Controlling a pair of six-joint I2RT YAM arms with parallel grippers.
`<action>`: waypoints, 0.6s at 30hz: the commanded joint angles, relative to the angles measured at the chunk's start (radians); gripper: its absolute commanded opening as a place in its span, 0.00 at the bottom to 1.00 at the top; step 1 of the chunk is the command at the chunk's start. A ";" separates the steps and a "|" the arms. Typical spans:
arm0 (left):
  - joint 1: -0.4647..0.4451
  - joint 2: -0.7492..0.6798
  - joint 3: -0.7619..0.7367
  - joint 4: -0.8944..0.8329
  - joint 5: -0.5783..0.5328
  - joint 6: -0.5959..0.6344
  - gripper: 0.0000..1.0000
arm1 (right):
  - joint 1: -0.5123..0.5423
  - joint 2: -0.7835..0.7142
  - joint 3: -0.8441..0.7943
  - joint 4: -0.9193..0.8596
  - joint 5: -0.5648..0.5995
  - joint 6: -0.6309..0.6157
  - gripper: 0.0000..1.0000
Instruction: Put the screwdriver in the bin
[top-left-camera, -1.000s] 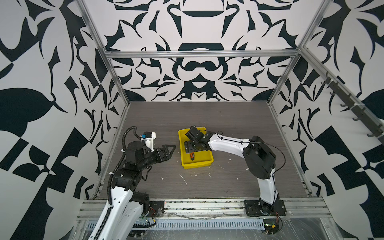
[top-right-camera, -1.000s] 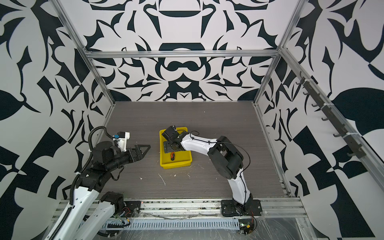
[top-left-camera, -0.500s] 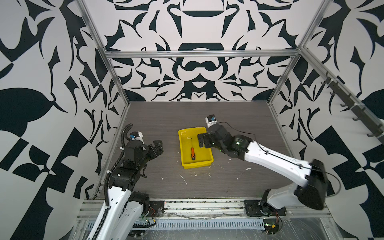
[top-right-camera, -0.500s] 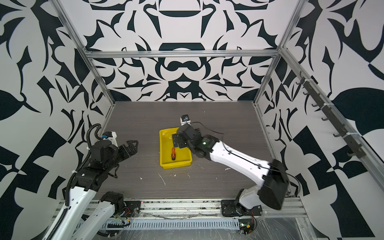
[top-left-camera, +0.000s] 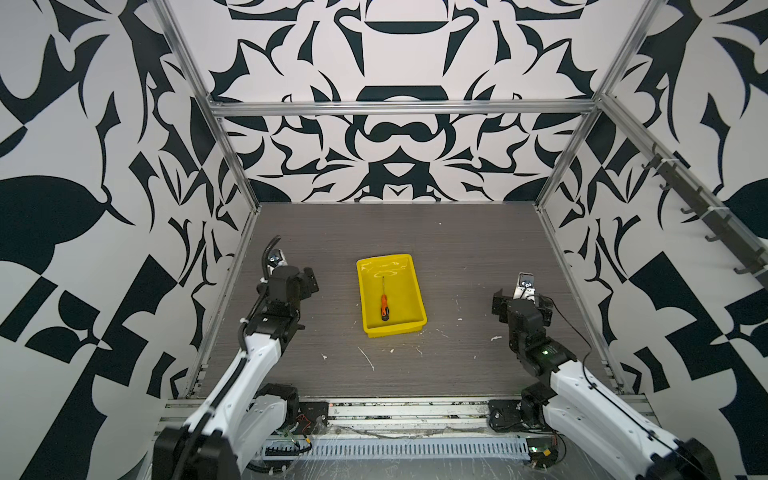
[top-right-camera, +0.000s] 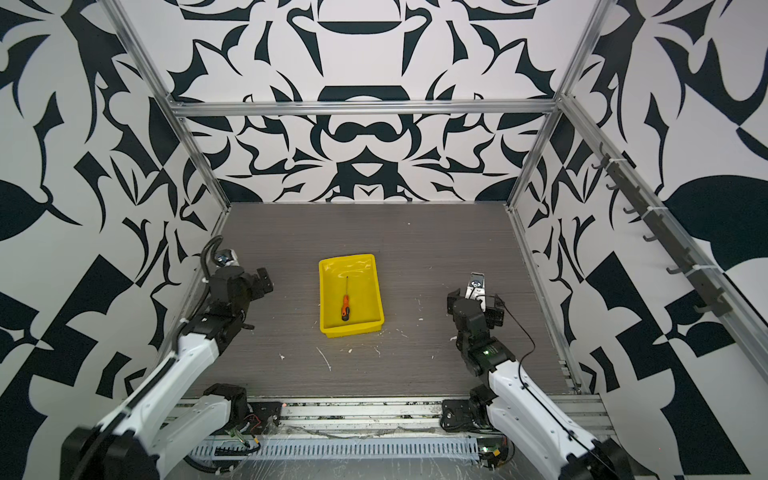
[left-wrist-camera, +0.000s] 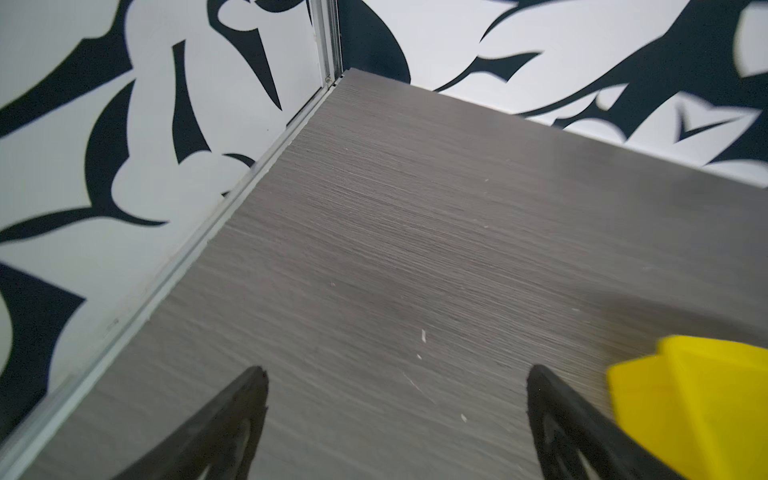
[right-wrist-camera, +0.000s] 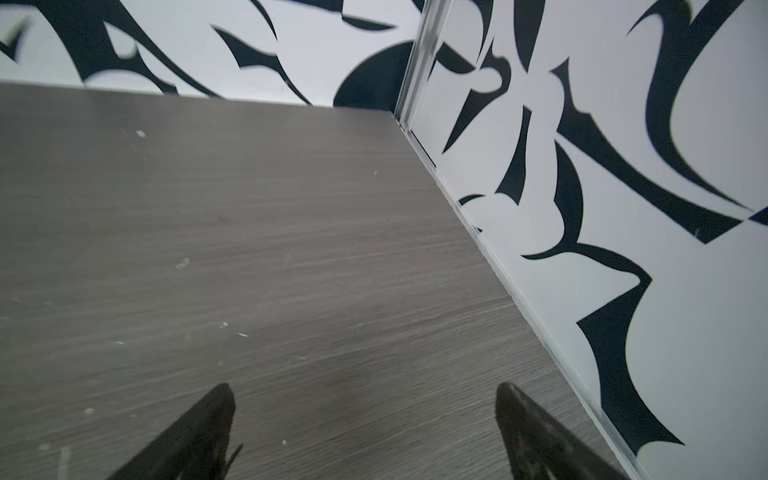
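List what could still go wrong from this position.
Little seems at stake: the screwdriver already lies inside the bin, and both grippers are open and empty.

1. The left gripper is close to the bin; in its wrist view a yellow corner shows beside one finger. A careless swing might nudge the bin.

2. The right gripper hangs near the side wall, so a wide outward move may scrape it.

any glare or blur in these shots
In both top views, white glare streaks the far inside of the bin, while the screwdriver stays sharp; in the left wrist view the bin corner is soft; in the right wrist view the tabletop smears.
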 joint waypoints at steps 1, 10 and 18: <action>0.035 0.148 -0.055 0.338 -0.080 0.157 0.99 | -0.047 0.165 0.020 0.366 -0.071 -0.098 1.00; 0.142 0.427 -0.109 0.697 0.073 0.163 0.99 | -0.156 0.594 0.071 0.740 -0.158 -0.102 1.00; 0.200 0.471 -0.140 0.773 0.202 0.141 0.99 | -0.198 0.738 0.092 0.810 -0.224 -0.080 1.00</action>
